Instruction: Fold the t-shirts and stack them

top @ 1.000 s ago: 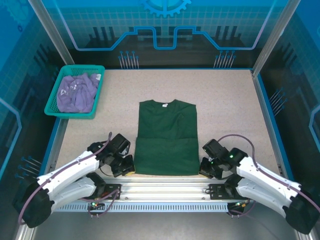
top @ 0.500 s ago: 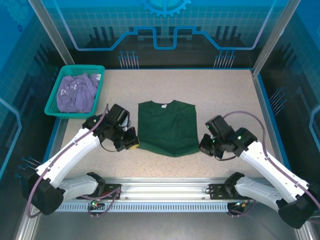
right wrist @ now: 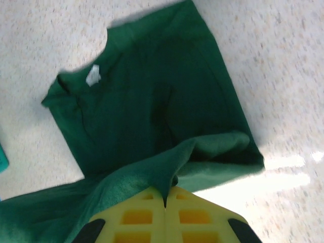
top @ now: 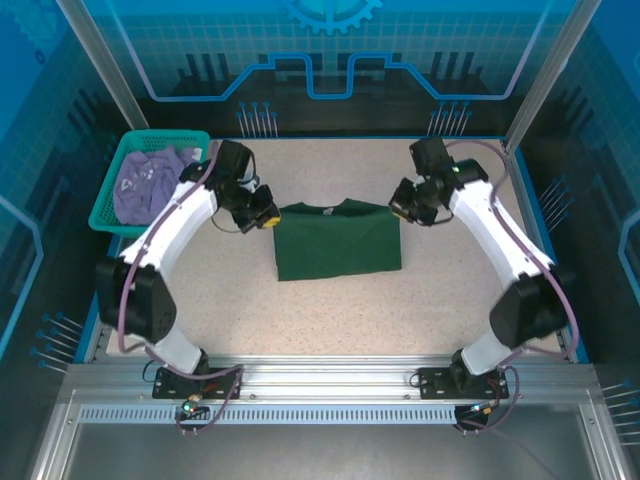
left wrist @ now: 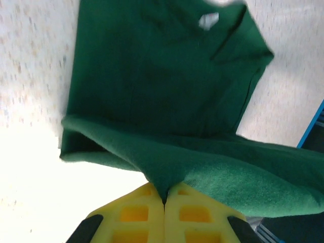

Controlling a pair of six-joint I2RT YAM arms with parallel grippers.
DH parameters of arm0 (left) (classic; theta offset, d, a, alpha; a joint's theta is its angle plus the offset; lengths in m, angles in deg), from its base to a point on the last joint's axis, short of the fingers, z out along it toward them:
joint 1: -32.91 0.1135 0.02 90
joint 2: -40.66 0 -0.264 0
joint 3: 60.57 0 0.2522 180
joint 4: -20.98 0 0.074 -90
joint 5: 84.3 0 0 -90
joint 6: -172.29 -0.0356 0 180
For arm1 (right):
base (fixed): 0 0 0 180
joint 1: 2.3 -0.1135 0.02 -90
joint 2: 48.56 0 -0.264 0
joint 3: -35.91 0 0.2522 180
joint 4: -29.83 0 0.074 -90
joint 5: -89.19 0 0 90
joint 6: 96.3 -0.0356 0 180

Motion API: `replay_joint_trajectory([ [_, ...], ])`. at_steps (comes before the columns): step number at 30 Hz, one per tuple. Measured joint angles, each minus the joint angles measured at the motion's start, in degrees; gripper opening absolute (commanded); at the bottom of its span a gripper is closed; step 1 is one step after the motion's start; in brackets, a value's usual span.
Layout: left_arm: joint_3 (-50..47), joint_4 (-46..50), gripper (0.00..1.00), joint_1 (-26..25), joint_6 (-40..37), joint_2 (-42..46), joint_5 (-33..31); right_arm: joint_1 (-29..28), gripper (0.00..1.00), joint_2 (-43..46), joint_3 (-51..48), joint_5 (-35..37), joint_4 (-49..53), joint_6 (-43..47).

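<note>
The green t-shirt (top: 338,240) lies in the middle of the desk (top: 450,300), folded over on itself. The left tool (top: 268,221) is pressed together on one corner of the cloth and the right tool (top: 397,210) pinches the other, both up near the collar. The shirt is soft, light and floppy, so it will likely sag between the grips; the corners look like the best place to hold. The purple t-shirt (top: 150,185) sits bunched in the teal basket (top: 140,229)
</note>
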Motion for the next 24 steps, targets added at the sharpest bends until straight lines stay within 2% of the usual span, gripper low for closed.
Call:
replay_joint_trajectory([
  [2, 3.48, -0.57, 0.04, 1.86, -0.22, -5.16, 0.46, 0.81, 0.00, -6.56, 5.40, -0.24, 0.13, 0.44],
  [4, 7.54, -1.07, 0.14, 3.37, -0.20, -11.39, 0.87, 1.70, 0.00, -14.32, 12.13, -0.74, 0.33, 0.61],
  [5, 10.25, -1.20, 0.26, 4.00, 0.00, -15.19, 0.98, 2.23, 0.06, -18.64, 16.09, -1.27, 0.63, 0.61],
  [6, 13.03, -1.07, 0.41, 4.46, 0.13, -18.62, 0.96, 2.80, 0.20, -23.34, 20.57, -1.90, 1.27, 0.57],
  [7, 15.67, -1.11, 0.45, 4.81, 0.20, -21.68, 0.94, 3.37, 0.33, -27.52, 24.94, -2.58, 2.25, 0.48],
  [8, 18.71, -1.09, 0.50, 5.11, 0.59, -24.90, 0.94, 4.15, 0.37, -32.52, 30.45, -3.45, 3.28, 0.24],
  [9, 21.62, -1.07, 0.63, 5.40, 0.96, -27.56, 0.87, 4.90, 0.40, -36.85, 35.23, -4.37, 4.11, 0.26],
  [10, 23.74, -1.07, 0.71, 5.60, 1.20, -29.22, 0.61, 5.64, 0.44, -40.46, 39.67, -5.01, 5.44, 0.02],
  [11, 26.34, -0.68, 0.76, 5.75, 1.51, -30.49, 0.15, 6.49, 0.48, -43.71, 43.85, -5.27, 6.73, -0.07],
  [13, 31.04, 0.55, 0.78, 5.97, 1.73, -31.23, -0.85, 8.07, 0.54, -46.58, 47.65, -5.14, 8.81, -0.33],
  [15, 36.85, 1.68, 0.75, 5.99, 1.57, -30.97, -1.18, 9.42, 0.52, -45.46, 47.25, -4.79, 10.73, 0.13],
  [17, 38.60, 0.81, 0.70, 5.75, 1.25, -28.68, -1.27, 9.84, 0.47, -40.79, 42.12, -4.70, 9.46, 0.92],
  [19, 35.54, 0.02, 0.61, 4.90, 1.09, -24.17, -1.20, 9.09, 0.42, -31.82, 31.41, -5.09, 6.73, 1.64],
  [22, 23.74, -2.58, 0.51, 1.33, 0.70, -14.95, -1.01, 5.16, 0.32, -16.79, 14.19, -5.97, 1.84, 1.86],
  [24, 14.51, -5.31, 0.45, -2.80, 0.72, -9.94, -0.61, 0.59, 0.24, -8.11, 3.63, -7.08, -2.49, 0.94],
])
